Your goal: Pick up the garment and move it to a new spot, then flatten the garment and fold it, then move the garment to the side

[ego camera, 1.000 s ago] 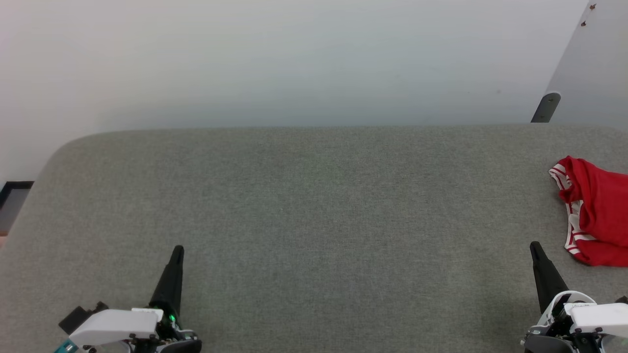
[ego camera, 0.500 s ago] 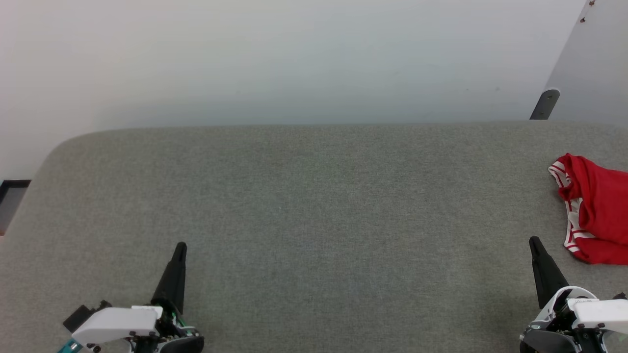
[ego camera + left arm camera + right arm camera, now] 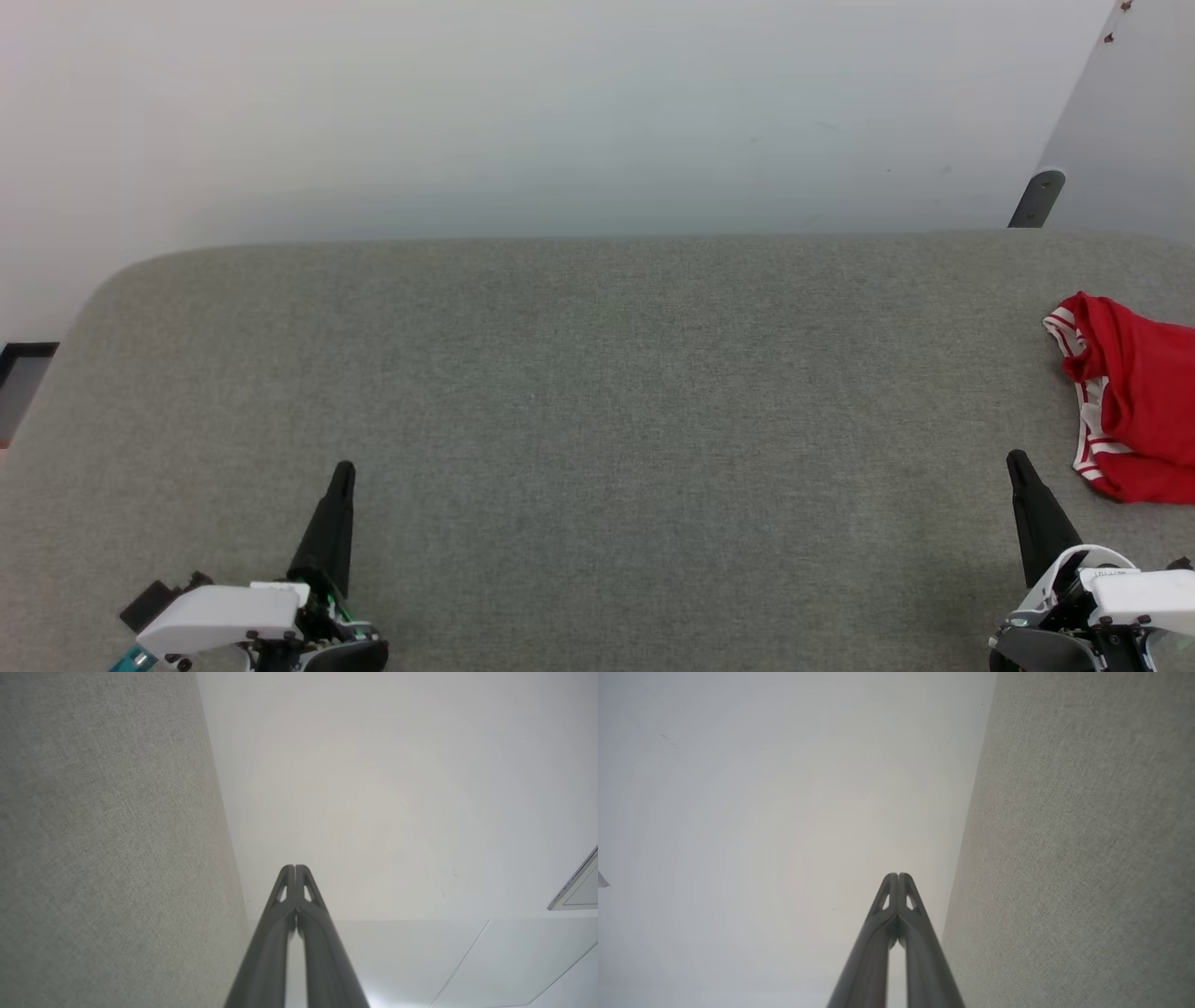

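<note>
Left claw: our left claw (image 3: pixel 342 469) sits at the near left over the grey fabric counter (image 3: pixel 597 392). Its two dark fingers are pressed together into one tip, with nothing between them.
Left arm pose: the white wrist housing lies low at the near edge, and the fingers point toward the far pale wall (image 3: pixel 560 112), leaning slightly right.
Right claw: our right claw (image 3: pixel 1015 458) is at the near right, fingers likewise together and empty, leaning slightly left.
Garment: the garment (image 3: pixel 1144 401) lies loosely folded on the counter at the far right, cut off by the picture's edge. It is bright red with red-and-white striped trim along its left side, and it lies near the right claw's tip but apart from it.
</note>
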`<state>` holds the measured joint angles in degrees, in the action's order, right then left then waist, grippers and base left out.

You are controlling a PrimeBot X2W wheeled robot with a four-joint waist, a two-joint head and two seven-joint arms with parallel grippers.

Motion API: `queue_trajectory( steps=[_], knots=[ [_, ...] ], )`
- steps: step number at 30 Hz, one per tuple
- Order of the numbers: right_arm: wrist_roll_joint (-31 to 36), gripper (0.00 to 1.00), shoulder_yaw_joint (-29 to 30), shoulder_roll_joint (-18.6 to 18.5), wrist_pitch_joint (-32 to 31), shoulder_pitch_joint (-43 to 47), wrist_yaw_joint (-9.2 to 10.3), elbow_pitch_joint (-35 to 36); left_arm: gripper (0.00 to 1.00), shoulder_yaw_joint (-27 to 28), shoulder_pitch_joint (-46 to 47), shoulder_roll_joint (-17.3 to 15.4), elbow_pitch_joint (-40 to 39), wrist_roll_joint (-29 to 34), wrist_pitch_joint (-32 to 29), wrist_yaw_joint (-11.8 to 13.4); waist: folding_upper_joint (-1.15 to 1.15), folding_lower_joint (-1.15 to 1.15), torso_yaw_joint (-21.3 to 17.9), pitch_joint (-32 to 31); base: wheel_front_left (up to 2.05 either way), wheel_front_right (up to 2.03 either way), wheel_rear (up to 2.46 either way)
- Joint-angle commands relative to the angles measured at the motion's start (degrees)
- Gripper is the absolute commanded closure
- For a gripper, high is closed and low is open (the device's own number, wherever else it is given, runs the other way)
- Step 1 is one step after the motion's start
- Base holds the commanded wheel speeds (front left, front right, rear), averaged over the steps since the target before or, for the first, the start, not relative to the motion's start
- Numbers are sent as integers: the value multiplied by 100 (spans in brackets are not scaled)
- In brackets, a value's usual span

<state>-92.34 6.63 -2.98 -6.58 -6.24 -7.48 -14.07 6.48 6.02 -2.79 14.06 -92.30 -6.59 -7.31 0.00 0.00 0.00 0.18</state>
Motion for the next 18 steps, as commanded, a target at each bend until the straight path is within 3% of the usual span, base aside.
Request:
queue_trajectory(
  steps=[1, 18],
  knots=[
    [-14, 100, -15, 21, -14, -15, -2, -2, 100, 15, 56, 0, 9, -19, -12, -32, 0, 0, 0, 0, 0, 0, 0],
    [-13, 100, -16, 21, -14, -15, -2, -2, 100, 14, 56, 0, 8, -19, -12, -32, 0, 0, 0, 0, 0, 0, 0]
  ],
)
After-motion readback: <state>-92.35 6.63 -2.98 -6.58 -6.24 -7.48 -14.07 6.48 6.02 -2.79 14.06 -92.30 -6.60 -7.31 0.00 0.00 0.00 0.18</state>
